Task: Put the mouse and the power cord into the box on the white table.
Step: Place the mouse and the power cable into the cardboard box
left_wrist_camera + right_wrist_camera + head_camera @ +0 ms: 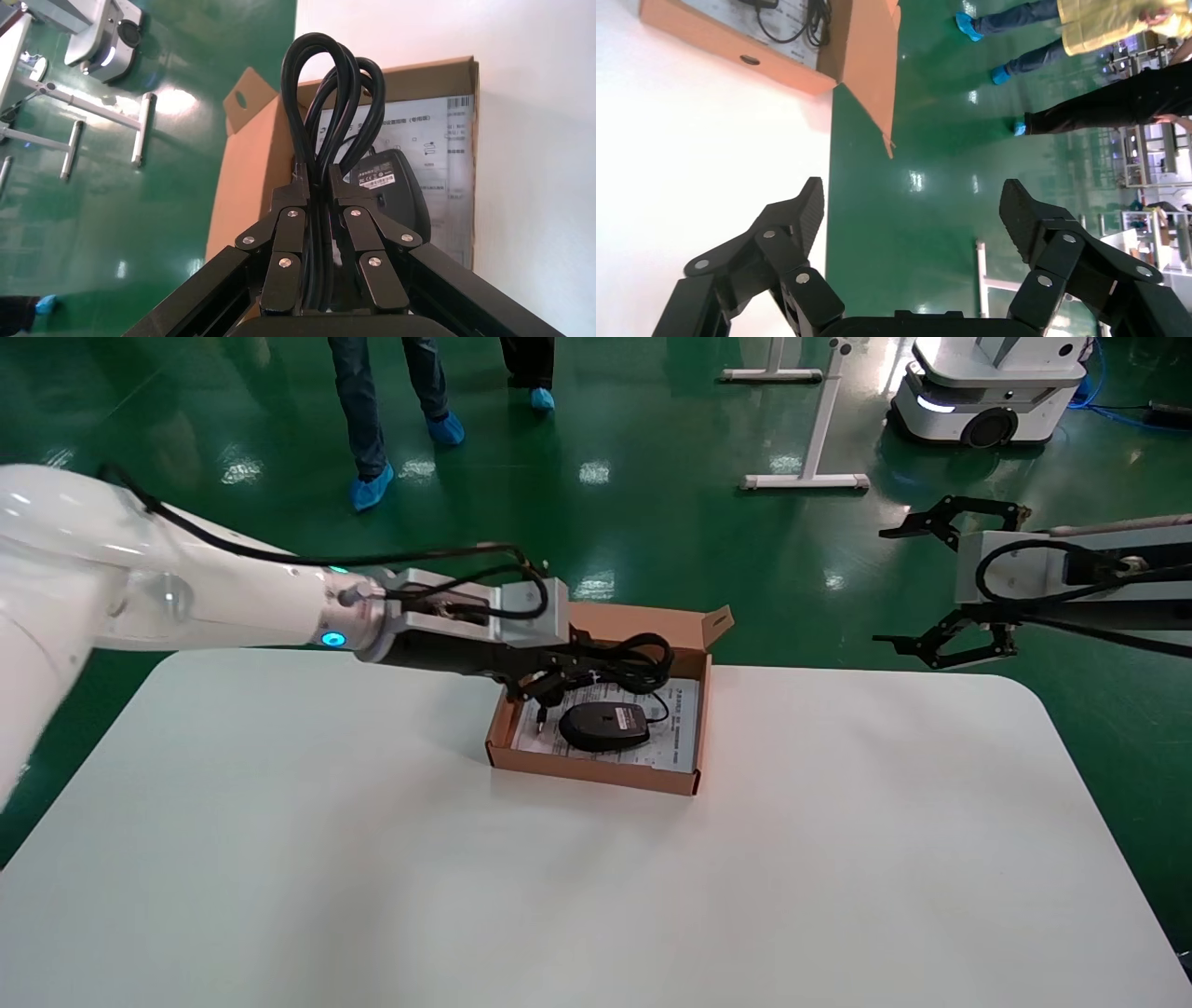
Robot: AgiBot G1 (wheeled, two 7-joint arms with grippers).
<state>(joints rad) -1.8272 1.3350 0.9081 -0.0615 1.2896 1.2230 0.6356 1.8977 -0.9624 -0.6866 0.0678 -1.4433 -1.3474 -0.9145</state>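
Observation:
The brown box (686, 747) stands open on the white table (279, 859), its flap lid (715, 622) raised at the far side. The black mouse (603, 726) lies inside on the printed sheet, label side up, also in the left wrist view (400, 193). My left gripper (549, 677) hovers over the box's left part, shut on the power cord (638, 658). In the left wrist view the cord's loops (330, 91) stick out past the left gripper (320, 181) above the box (242, 168). My right gripper (883, 587) hangs open beyond the table's far right edge, holding nothing (914, 203).
Green floor lies behind the table. People's legs (372, 421) stand at the back left. A white stand (808, 477) and a wheeled robot base (987, 393) are at the back right. In the right wrist view, the box (722, 38) and its flap (866, 63) show farther off.

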